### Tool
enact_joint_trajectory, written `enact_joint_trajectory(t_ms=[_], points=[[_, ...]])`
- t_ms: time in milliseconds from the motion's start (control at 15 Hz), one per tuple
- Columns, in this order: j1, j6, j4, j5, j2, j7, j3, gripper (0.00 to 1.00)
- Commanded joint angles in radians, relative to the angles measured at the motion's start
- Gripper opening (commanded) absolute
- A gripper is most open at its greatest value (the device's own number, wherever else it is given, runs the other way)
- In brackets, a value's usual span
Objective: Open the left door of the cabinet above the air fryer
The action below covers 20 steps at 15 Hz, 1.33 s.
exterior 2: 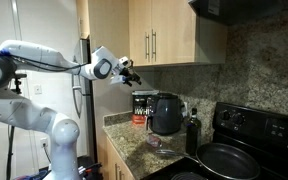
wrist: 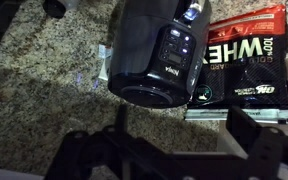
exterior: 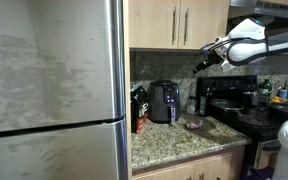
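The cabinet's left door [exterior: 154,22], light-tan wood with a slim silver handle near its right edge, is shut; it also shows in an exterior view [exterior 2: 140,35]. The black air fryer [exterior: 164,102] stands on the granite counter below it, and shows in an exterior view [exterior 2: 167,113] and from above in the wrist view [wrist: 159,55]. My gripper [exterior: 198,66] hangs in the air below the cabinet's bottom edge and above the counter, apart from the door and its handle. It shows in an exterior view [exterior 2: 134,73]. In the wrist view [wrist: 179,135] its fingers are spread, with nothing between them.
A large stainless fridge [exterior: 54,80] stands beside the cabinet. A red-and-black whey bag [wrist: 244,60] sits next to the air fryer. A dark bottle [exterior 2: 192,133], a small bowl [exterior: 194,124] and a black stove with a pan [exterior 2: 224,160] are on the other side.
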Motion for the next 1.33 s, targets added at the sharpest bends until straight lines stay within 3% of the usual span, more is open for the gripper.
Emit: enact_joint_trajectory(t_ms=[0,133,267,333,600,867,1000,1067,1267], points=[[0.091,0.066,0.107,0.071,0.087,0.007,-0.004,1.00],[0.126,0.114,0.199,0.134,0.134,0.040,-0.019,1.00],[0.093,0.096,0.305,0.181,0.184,0.127,0.001,1.00],[0.102,0.102,0.197,0.153,0.102,0.074,0.004,1.00],[0.113,0.113,0.241,0.156,0.142,0.072,0.008,1.00],[0.178,0.125,0.491,0.276,0.276,0.165,0.002,1.00],[0.122,0.103,0.611,0.308,0.343,0.265,0.039,1.00],[0.144,0.116,0.478,0.291,0.240,0.193,0.026,1.00],[0.127,0.113,0.583,0.306,0.318,0.247,0.041,1.00]])
